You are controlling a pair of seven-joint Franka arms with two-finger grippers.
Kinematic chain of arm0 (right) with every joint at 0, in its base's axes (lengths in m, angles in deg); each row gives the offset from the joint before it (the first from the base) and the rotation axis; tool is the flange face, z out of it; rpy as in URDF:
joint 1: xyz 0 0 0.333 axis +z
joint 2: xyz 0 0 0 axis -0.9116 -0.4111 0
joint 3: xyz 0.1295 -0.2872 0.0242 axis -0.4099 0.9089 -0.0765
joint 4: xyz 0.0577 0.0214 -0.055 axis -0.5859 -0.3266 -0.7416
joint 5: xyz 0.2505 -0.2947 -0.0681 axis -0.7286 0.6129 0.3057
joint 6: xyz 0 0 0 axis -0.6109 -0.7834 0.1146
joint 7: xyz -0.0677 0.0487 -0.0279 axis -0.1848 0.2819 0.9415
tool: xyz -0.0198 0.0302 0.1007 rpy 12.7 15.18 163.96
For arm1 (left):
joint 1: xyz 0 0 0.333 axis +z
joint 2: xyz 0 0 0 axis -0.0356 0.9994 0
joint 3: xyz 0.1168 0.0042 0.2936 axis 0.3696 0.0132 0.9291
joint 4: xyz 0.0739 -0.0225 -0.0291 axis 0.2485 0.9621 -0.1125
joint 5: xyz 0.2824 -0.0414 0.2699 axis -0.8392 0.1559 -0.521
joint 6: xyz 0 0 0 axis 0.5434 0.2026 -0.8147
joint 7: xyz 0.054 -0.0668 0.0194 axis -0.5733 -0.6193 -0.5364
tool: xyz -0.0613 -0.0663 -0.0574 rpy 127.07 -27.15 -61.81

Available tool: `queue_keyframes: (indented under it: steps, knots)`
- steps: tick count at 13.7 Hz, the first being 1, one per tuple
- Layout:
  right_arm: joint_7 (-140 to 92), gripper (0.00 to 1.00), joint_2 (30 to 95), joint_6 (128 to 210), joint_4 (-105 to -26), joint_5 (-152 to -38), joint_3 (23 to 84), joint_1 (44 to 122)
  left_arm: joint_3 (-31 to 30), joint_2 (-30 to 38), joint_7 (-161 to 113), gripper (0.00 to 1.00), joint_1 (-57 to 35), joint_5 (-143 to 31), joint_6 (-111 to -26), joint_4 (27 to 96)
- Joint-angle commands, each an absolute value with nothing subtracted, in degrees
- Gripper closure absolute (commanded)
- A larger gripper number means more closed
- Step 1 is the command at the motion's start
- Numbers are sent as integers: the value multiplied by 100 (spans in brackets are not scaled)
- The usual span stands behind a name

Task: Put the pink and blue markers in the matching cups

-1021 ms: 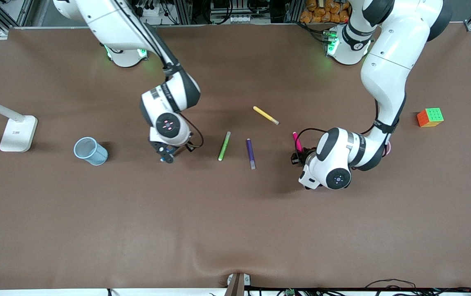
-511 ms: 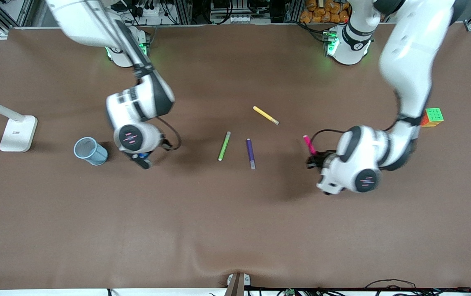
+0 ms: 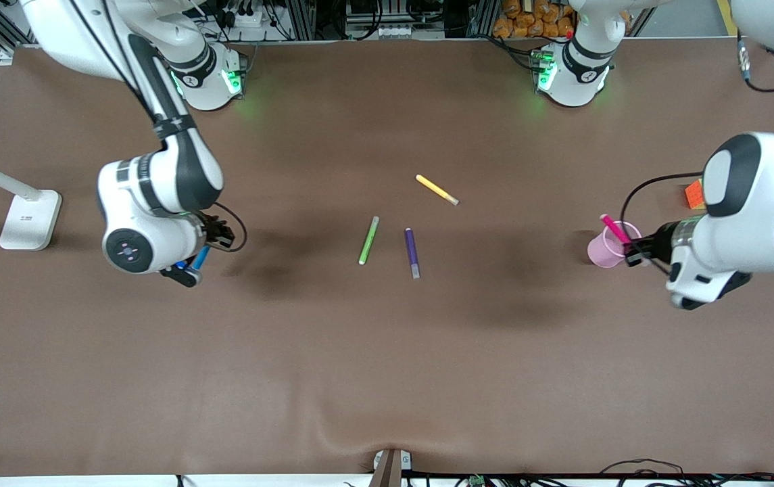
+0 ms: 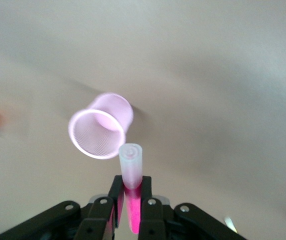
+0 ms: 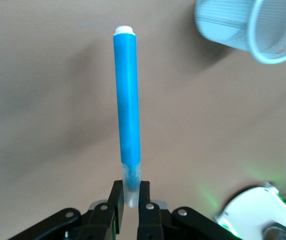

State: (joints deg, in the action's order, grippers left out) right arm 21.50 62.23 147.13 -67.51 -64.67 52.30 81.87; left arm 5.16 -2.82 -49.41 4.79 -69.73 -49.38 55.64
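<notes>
My left gripper (image 3: 632, 254) is shut on the pink marker (image 3: 612, 228) and holds it high over the table, off to the side of the pale pink cup (image 3: 599, 251). In the left wrist view the marker's pale end (image 4: 130, 161) points out from the gripper (image 4: 131, 196), beside the cup's mouth (image 4: 100, 133). My right gripper (image 3: 189, 268) is shut on the blue marker (image 3: 201, 257). The right wrist view shows the marker (image 5: 127, 115) gripped (image 5: 129, 198) by its greyish end, with the pale blue cup (image 5: 250, 29) off to one side. In the front view the right arm hides that cup.
A lime green pen (image 3: 368, 240), a dark purple pen (image 3: 412, 251) and a yellow pen (image 3: 437, 189) lie mid-table. A colour cube (image 3: 693, 195) peeks out beside the left arm. A white lamp base (image 3: 30, 218) stands at the right arm's end.
The left arm has carried the pink marker toward its end of the table, to the pink cup. The right arm has carried the blue marker toward the blue cup and now covers it.
</notes>
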Motion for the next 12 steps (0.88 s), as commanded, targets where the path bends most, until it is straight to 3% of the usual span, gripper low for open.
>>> queue_keyframes:
  steps: [1,6,12]
  knots:
    - [2016,100,6381,13928,-6479,-6493,5122,7866,461,-1262,-4801,100,735,-7305,-6160,7062]
    - [1815,100,6610,12942,-6425,-6633,5131,7382,461,-1703,-4282,100,1158,-7498,-7875,8452]
    - [561,100,6321,12932,-6452,-6765,5131,6320,444,-1731,-4237,100,1527,-7666,-9609,9510]
